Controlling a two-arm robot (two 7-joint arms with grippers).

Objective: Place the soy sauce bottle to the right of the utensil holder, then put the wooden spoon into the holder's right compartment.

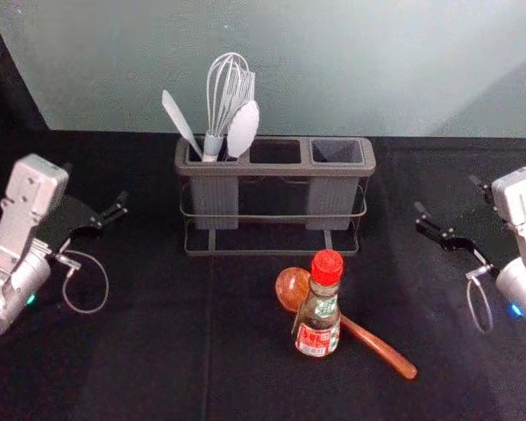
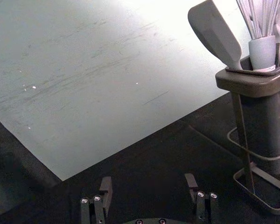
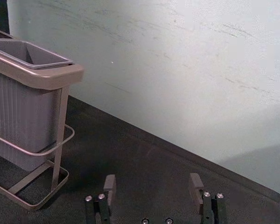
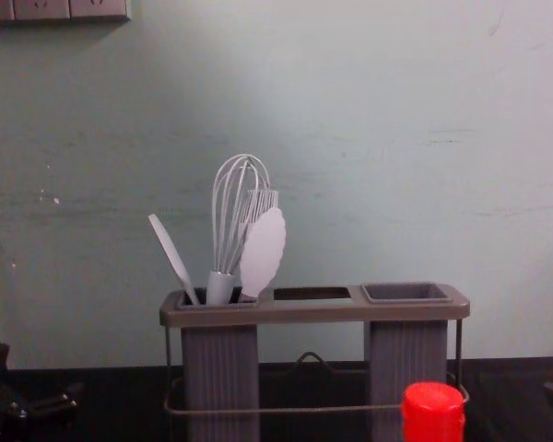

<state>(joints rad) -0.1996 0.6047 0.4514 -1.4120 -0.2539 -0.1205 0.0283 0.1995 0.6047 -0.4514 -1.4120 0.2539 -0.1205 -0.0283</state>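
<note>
Soy sauce bottle point(image 1: 319, 317) stands between left tool point(image 1: 96, 187) and right tool point(image 1: 447, 194), jaws apart.

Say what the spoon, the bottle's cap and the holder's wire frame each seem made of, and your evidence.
The spoon looks like polished wood: reddish-brown, with glossy highlights. The cap is probably moulded plastic: smooth and evenly bright red. The wire frame is likely coated metal: thin bent bars with a dull sheen, though plastic remains possible.
</note>
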